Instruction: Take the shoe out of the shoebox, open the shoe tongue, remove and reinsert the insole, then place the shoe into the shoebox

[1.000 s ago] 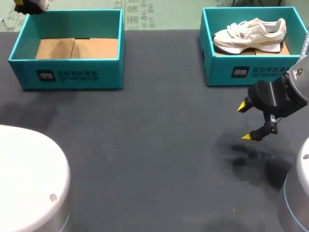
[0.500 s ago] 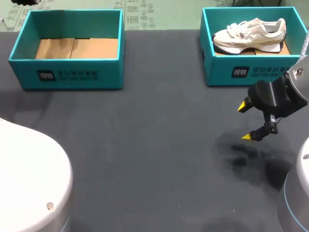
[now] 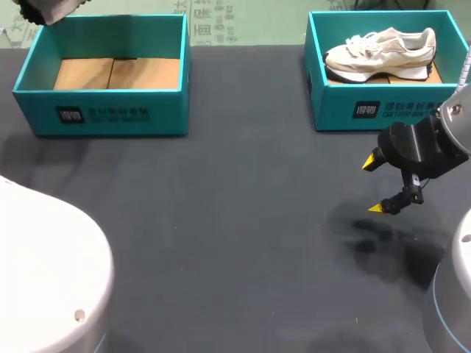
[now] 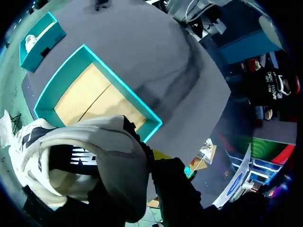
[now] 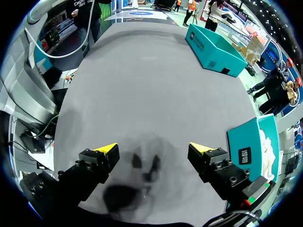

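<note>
Left gripper (image 4: 147,163): fingers pinching held shoe (image 4: 90,161), aloft over left shoebox (image 3: 103,114), far-left corner.
Right gripper (image 3: 372,185): fingers spread, above worktop (image 3: 235,220), right side.
Boxed shoe (image 3: 379,53): inside right shoebox (image 3: 383,110), far right.

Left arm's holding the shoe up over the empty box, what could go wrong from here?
The shoe hangs over the far left corner of the empty shoebox, near the table edge; if it slips, it may land outside. The right gripper is open far across the table, so it probably cannot steady the shoe quickly.
</note>
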Robot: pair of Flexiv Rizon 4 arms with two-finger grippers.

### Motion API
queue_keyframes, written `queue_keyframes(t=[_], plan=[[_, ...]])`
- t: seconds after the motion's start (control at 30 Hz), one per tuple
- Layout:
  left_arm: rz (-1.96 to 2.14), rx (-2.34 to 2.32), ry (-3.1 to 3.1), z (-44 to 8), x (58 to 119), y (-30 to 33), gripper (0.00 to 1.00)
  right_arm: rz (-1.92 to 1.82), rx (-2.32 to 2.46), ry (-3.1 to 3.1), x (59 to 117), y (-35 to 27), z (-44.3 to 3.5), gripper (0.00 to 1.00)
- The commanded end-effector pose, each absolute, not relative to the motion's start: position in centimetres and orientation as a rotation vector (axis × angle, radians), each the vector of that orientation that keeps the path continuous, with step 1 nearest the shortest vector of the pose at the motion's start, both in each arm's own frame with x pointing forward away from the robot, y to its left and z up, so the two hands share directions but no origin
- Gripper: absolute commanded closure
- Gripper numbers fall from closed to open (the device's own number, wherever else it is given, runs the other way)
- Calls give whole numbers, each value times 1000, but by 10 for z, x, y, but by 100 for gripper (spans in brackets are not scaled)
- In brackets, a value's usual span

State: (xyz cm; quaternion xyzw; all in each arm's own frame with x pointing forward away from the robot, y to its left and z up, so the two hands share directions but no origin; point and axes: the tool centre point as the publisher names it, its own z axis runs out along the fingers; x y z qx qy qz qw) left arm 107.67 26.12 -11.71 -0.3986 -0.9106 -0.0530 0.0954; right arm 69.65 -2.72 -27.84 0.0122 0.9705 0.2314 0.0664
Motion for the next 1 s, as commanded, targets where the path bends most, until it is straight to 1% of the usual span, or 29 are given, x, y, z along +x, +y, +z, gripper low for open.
queue_keyframes(t=[0.03,0.23,0.37,0.5,0.6,0.93,1.0], plan=[[-264,-1779,-2457,-116,1062,264,100,695,38,2924,695,-27,-279,0],[-264,-1779,-2457,-116,1062,264,100,695,38,2924,695,-27,-279,0],[-321,-1989,-2313,-126,1073,268,100,695,38,2924,695,-27,-279,0],[-271,-2218,-2106,-130,1088,277,100,695,38,2924,695,-27,-279,0],[-378,-2371,-1972,-127,1095,283,100,695,38,2924,695,-27,-279,0],[-378,-2371,-1972,-127,1095,283,100,695,38,2924,695,-27,-279,0],[-329,-2370,-1962,-142,1099,279,100,695,38,2924,695,-27,-279,0]])
